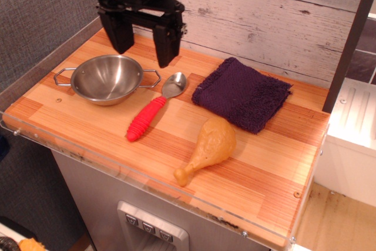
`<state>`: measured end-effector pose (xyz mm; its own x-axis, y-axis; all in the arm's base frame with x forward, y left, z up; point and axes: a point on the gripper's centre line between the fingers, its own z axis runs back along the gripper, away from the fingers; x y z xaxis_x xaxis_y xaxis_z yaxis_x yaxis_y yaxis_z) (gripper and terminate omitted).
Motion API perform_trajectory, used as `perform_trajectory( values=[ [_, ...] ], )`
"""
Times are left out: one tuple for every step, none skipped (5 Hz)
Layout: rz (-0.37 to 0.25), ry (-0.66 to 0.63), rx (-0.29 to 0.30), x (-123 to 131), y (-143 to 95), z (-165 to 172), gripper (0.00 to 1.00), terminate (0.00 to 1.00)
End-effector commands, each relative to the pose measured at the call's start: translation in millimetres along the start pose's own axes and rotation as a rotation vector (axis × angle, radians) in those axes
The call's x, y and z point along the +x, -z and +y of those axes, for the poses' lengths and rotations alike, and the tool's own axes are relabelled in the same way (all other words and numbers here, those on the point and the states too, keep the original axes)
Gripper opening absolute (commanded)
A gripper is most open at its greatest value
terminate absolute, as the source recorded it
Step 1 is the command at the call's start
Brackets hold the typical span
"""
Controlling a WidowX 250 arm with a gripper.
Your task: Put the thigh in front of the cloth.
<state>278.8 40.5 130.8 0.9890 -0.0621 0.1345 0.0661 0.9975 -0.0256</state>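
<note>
Gripper (143, 42) open, empty, raised at rear left above the bowl's far rim. Near to far: thigh (208, 147) lies flat on the wooden tabletop (258, 174) by the front edge, bone end toward the front, just in front of the cloth (242, 94), apart from it. Red-handled spoon (154, 110) to its left. Steel bowl (107, 79) behind-left.

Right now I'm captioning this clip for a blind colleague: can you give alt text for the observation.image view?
A toy chicken thigh lies on a wooden table just in front of a purple cloth. The black gripper, jaws open and empty, hangs above the back left, over a steel bowl and a red-handled spoon.
</note>
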Motion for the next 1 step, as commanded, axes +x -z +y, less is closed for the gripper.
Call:
perform_trajectory(
  values=[
    [-0.032,0.011,0.008,1.9,-12.3,-3.1,1.00,1.00]
  ],
)
